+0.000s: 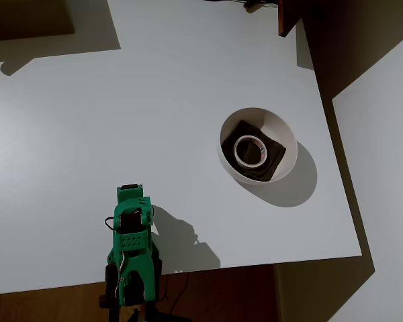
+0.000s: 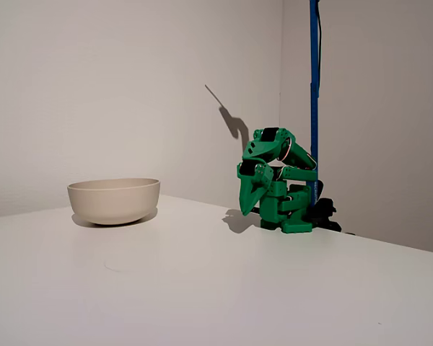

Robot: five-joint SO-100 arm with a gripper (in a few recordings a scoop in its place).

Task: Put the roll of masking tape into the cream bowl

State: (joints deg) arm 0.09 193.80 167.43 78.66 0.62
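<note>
- One tape roll (image 1: 249, 151), lying flat inside the bowl (image 1: 283, 136), hollow centre up.
- Tape sits on a dark cloth (image 1: 271, 153) that lines the bowl bottom; tiny red mark shows on the inner core in the overhead view.
- Bowl is on the white table (image 1: 87, 121), right of centre in the overhead view, upright.
- In the fixed view the bowl (image 2: 114, 200) is at left; its contents are hidden by the wall.
- My arm (image 1: 132, 248) is folded at the table's near edge in the overhead view, well apart from the bowl.
- My gripper (image 2: 250, 204) points down beside the base, tip just above the table, holding nothing.
- Fingers look closed together in the fixed view.
</note>
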